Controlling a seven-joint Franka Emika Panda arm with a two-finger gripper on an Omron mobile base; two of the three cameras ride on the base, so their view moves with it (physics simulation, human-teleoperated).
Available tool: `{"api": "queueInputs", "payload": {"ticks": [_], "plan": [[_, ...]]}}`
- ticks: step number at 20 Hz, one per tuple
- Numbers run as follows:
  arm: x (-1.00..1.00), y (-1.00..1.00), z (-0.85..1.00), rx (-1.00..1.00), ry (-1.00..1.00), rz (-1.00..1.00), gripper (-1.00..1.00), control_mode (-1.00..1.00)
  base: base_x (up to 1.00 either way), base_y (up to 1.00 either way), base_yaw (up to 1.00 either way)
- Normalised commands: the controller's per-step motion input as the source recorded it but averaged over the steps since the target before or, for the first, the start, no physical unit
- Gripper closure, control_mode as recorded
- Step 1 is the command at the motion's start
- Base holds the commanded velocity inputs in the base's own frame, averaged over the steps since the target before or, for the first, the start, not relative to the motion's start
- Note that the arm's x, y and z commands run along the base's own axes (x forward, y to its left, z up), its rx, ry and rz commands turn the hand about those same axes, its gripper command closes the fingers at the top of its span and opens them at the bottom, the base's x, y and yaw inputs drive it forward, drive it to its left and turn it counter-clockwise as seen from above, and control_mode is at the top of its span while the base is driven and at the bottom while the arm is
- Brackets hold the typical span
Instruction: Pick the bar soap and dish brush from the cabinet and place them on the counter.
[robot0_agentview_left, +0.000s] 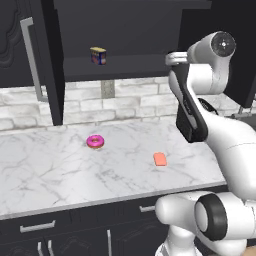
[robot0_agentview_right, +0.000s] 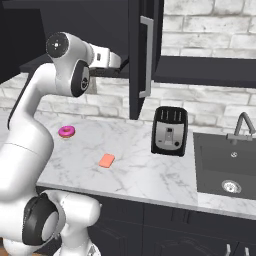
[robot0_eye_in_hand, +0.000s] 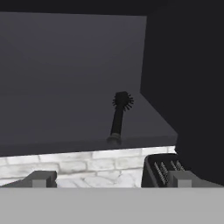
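My gripper (robot0_eye_in_hand: 112, 178), jaws spread wide and empty, faces the dish brush (robot0_eye_in_hand: 119, 117) lying on the cabinet (robot0_eye_in_hand: 65, 78) shelf; the bar soap (robot0_agentview_left: 160, 159) rests on the counter (robot0_agentview_left: 50, 175).

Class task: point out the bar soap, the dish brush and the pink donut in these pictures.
bar soap (robot0_agentview_left: 160, 159), left base view, centre of top face.
dish brush (robot0_eye_in_hand: 117, 120), hand view, mid-handle.
pink donut (robot0_agentview_left: 95, 142), left base view, frosted ring.

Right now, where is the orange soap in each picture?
Left base view: the bar soap lies on the counter, right of the pink donut.
Right base view: it lies on the counter, below and right of the donut, left of the toaster.
Hand view: not in it.
Shared landmark: the donut.
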Motion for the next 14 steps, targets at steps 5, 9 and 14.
{"api": "queueInputs", "payload": {"ticks": [5, 9, 14], "plan": [[0.39, 0.00, 0.00, 0.00, 0.04, 0.00, -1.00, -1.00, 0.00, 0.00, 0.00], [0.44, 0.00, 0.00, 0.00, 0.07, 0.00, -1.00, -1.00, 0.00, 0.00, 0.00], [0.36, 0.00, 0.00, 0.00, 0.07, 0.00, -1.00, -1.00, 0.00, 0.00, 0.00]]}}
